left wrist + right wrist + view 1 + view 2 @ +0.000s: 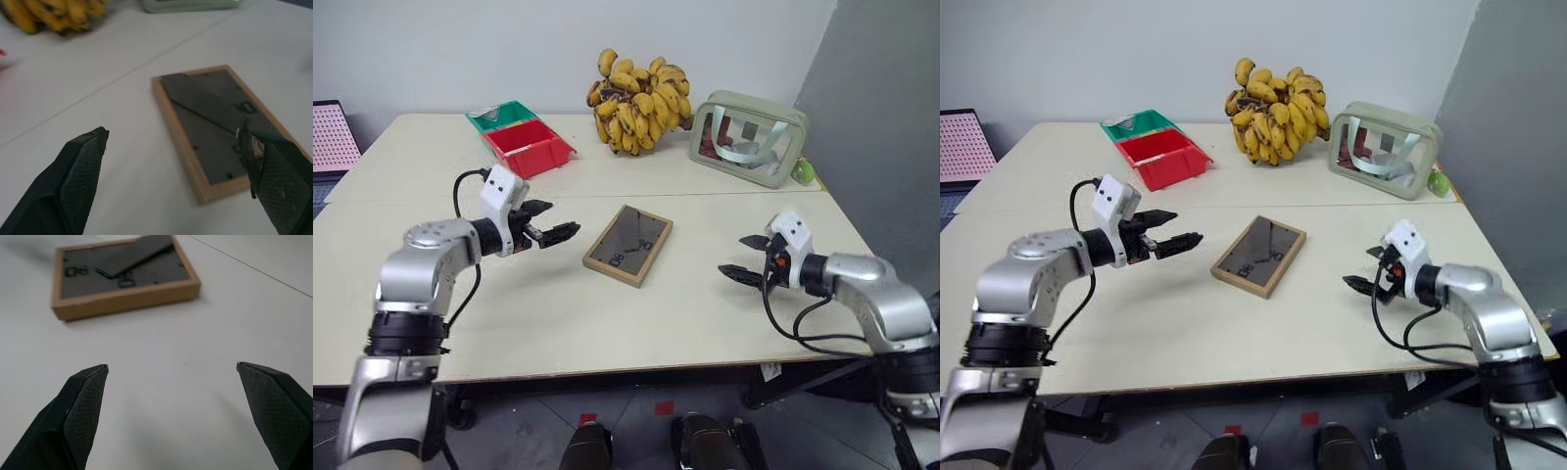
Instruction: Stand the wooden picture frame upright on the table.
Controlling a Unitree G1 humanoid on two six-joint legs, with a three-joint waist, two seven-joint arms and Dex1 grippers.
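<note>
The wooden picture frame (628, 245) lies flat in the middle of the cream table (558, 304), dark grey back and fold-out stand facing up. In the left wrist view the wooden picture frame (220, 129) sits just beyond the fingertips; in the right wrist view the wooden picture frame (124, 276) lies a short way ahead. My left gripper (558, 227) hovers open to the frame's left, pointing at it, a small gap away. On the opposite side my right gripper (744, 259) is open too, farther off. Neither touches the frame.
Red (530, 147) and green (501, 117) bins stand at the back left. A bunch of bananas (638, 103) is at the back centre and a pale green clear pouch (749, 137) at the back right. A seam (411, 199) crosses the table behind the frame.
</note>
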